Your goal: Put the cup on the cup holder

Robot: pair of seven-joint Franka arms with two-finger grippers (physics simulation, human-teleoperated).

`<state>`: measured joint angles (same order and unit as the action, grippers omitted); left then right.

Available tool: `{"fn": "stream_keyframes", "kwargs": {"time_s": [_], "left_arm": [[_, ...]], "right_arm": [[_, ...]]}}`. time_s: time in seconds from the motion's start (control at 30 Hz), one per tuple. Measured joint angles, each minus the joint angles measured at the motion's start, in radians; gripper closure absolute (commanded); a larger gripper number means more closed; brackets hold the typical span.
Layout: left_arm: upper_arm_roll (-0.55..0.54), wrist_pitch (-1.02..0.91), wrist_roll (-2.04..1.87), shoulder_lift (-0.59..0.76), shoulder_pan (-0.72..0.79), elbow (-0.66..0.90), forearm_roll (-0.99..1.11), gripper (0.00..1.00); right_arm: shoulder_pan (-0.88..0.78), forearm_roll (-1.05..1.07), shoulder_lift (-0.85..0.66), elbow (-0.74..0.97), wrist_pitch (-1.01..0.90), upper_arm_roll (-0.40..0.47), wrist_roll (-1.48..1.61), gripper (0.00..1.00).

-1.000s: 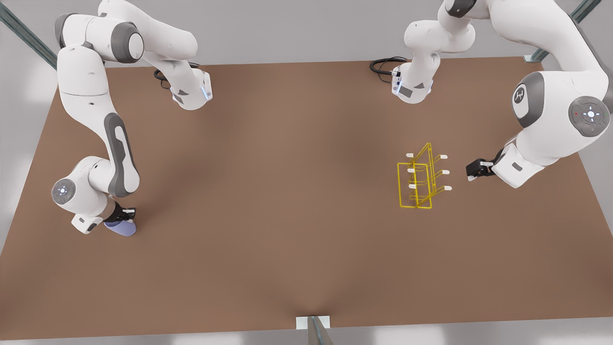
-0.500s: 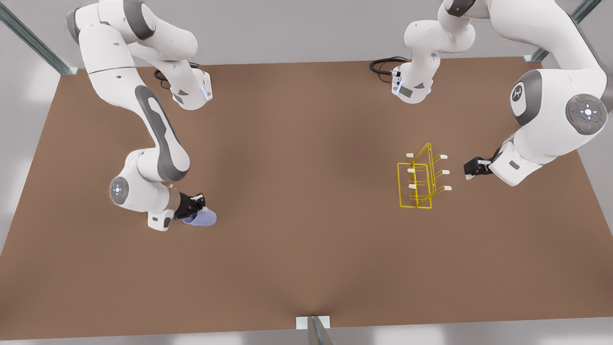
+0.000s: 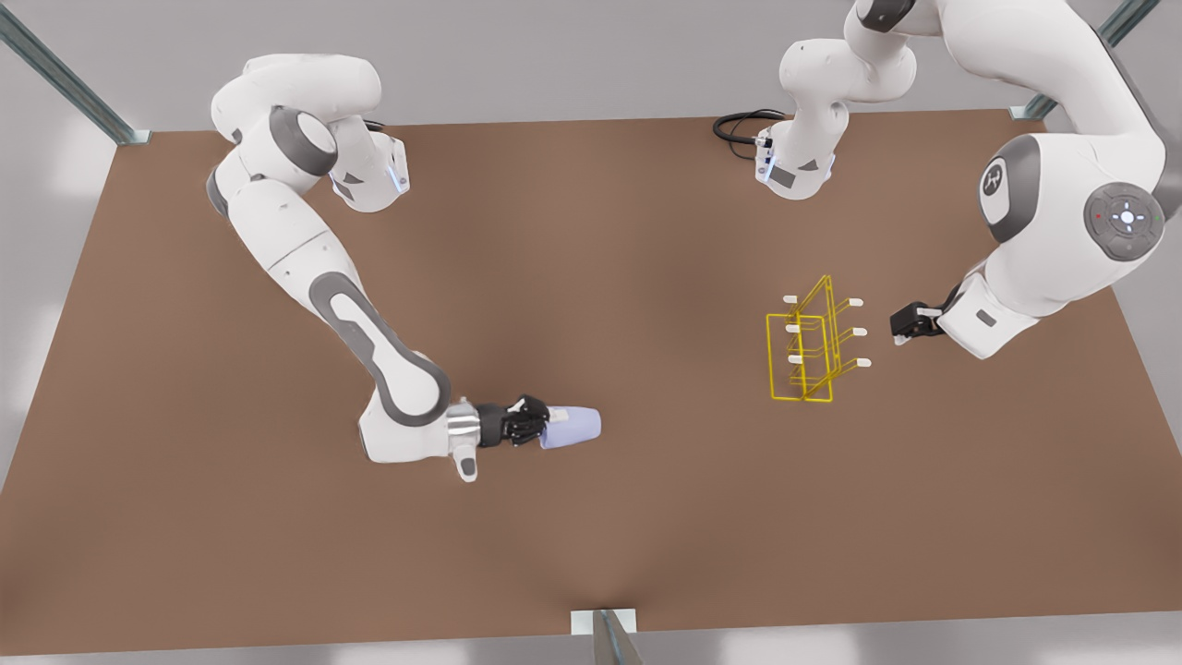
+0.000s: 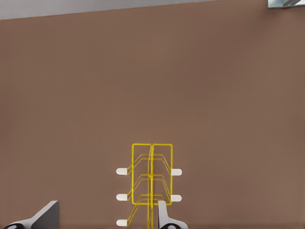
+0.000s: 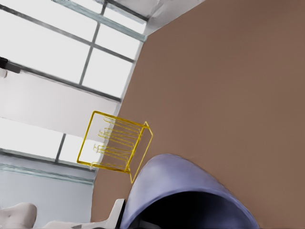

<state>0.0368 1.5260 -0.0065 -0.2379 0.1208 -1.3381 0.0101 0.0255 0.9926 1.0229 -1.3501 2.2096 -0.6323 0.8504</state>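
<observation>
While you scan from the front view's left, note the right gripper point(image 3: 545, 427) first: it sits mid-table, fingers clamped on the cup point(image 3: 572, 428). Cup is lavender-blue, held sideways above the brown table point(image 3: 591, 231), off the surface as far as you can judge. Rim vs. base direction: can't tell from the front view. Right wrist view gives you the cup point(image 5: 190, 191) close up, with the cup holder point(image 5: 114, 141) farther off across the table.

Next over, twd the front view's right: cup holder point(image 3: 813, 344), yellow wire rack w/ white-capped prongs, standing upright on the table, well apart from the cup. Nothing hangs on it; cup not yet placed.

Farthest right in the front view: left gripper point(image 3: 900, 331), just beside the holder's prong side, not touching it. Left wrist view shows you two fingers point(image 4: 162, 217) spread apart w/ nothing between, so that claw is open. Holder point(image 4: 151, 181) sits close ahead of it.
</observation>
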Motion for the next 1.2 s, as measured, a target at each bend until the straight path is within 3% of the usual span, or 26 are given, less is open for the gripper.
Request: {"fn": "stream_keyframes", "kwargs": {"time_s": [0.07,0.2,0.67,0.9,1.17,1.2], "left_arm": [[0.000,0.000,0.000,-0.002,0.000,0.000,0.000,0.00],[0.000,-0.001,-0.001,-0.004,0.000,0.000,0.000,0.00],[0.000,-0.002,-0.005,-0.004,0.001,0.000,0.000,0.00],[0.000,-0.003,-0.010,-0.004,0.008,0.000,0.000,0.00],[0.000,-0.004,-0.014,-0.003,0.009,0.000,0.000,0.00],[0.000,-0.004,-0.014,-0.003,0.009,0.000,0.000,0.00]], "right_arm": [[-0.006,0.005,0.109,0.066,0.039,-0.055,0.040,0.79],[-0.010,0.009,0.190,0.098,0.088,-0.077,0.119,0.79],[-0.054,0.016,0.222,0.127,0.149,-0.100,0.290,0.79],[-0.090,0.088,0.162,-0.012,0.297,-0.216,0.335,0.79],[-0.009,0.107,0.108,-0.208,0.407,-0.231,0.383,0.79],[-0.006,0.108,0.115,-0.215,0.414,-0.231,0.389,0.72]]}}
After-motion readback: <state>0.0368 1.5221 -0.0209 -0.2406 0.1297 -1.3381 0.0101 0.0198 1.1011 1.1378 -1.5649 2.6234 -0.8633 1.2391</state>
